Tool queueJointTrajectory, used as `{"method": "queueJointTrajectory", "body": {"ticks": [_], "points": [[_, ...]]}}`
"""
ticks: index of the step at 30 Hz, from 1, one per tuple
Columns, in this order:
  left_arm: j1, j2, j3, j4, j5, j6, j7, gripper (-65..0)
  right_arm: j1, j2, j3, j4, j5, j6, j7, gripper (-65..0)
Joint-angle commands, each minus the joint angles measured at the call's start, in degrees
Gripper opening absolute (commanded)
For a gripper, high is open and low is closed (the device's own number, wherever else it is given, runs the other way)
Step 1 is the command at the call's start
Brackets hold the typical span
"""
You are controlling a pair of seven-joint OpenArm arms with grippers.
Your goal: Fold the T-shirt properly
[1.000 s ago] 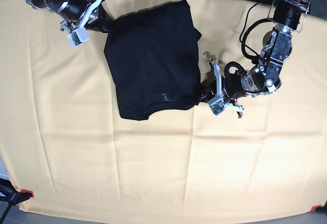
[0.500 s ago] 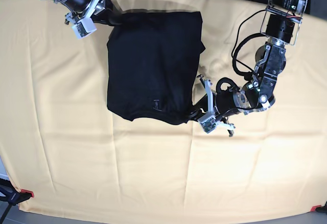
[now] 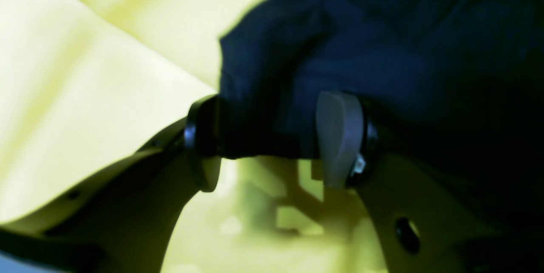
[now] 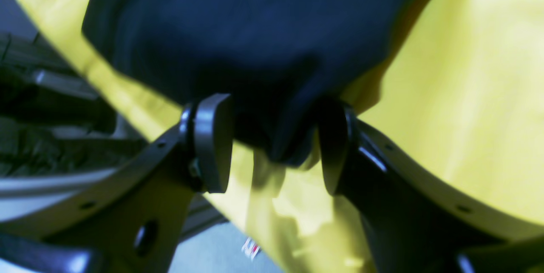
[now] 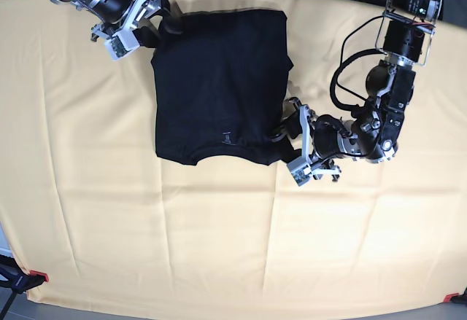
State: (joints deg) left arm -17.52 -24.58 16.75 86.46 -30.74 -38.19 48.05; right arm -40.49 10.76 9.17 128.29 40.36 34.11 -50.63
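On yellow cloth, T-shirt corners between both spread hands, left hand, right hand.

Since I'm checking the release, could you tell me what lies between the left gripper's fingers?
In the left wrist view, a fold of the T-shirt lies between the open left gripper's fingers.

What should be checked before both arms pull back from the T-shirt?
1. Left pincer open: ok; dark cloth sits between its pads.
2. Right pincer open: ok; a fold hangs between its pads.
3. Cloth free of the pads: cannot tell.
4. T-shirt lying flat as a folded block: ok.
5. Sleeve tucked at the side by the left pincer: not ok; an edge sticks out.
6. Yellow tablecloth smooth: not ok, creased.
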Motion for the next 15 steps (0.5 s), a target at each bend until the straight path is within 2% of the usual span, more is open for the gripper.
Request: {"method": "queueJointTrajectory", "body": {"ticks": [1, 4, 5, 6, 7, 8, 9, 13, 15], "points": [[-1.55, -1.31, -1.09, 1.88, -0.92, 0.74, -0.83, -29.0, -0.28, 0.39, 0.26, 2.14, 1.14, 0.44, 1.11, -30.7], [-1.55, -2.71, -2.67, 4.81, -1.73, 4.11, 1.05, -30.1, -0.31, 0.39, 0.26, 5.01, 1.09, 0.42, 0.57, -30.7], [-1.53, -3.13, -3.5, 6.01, -2.93, 4.61, 2.08, -35.6, -0.31, 0.39, 0.26, 6.05, 1.09, 0.48, 0.46, -31.4], [-1.53, -3.48, -4.44, 7.28, -4.48, 4.61, 3.3, -45.9, -0.31, 0.39, 0.26, 6.71, 1.09, 1.14, 0.46, -35.5], [-1.53, -3.8, -5.62, 8.57, -6.29, 4.59, 4.96, -59.9, -0.31, 0.39, 0.26, 6.71, 1.03, 2.32, 0.46, -43.7], [-1.51, -4.2, -6.91, 9.77, -8.63, 4.61, 6.67, -65.0, -0.33, 0.39, 0.24, 6.71, 0.46, 3.48, 0.46, -54.0], [-1.36, -4.55, -8.39, 10.84, -11.32, 4.57, 8.41, -65.0, -0.31, 0.39, 0.24, 6.71, -0.24, 3.89, 0.48, -64.5], [0.92, -7.13, -14.75, 13.49, -26.43, 4.55, 15.02, -65.0, -0.31, 0.39, 0.26, 6.71, -0.28, 3.85, 2.03, -65.0], [3.04, -8.31, -18.34, 14.43, -35.41, 2.51, 19.1, -65.0, -0.33, 0.39, 0.42, 6.71, -0.37, 3.78, 1.95, -65.0]]}}
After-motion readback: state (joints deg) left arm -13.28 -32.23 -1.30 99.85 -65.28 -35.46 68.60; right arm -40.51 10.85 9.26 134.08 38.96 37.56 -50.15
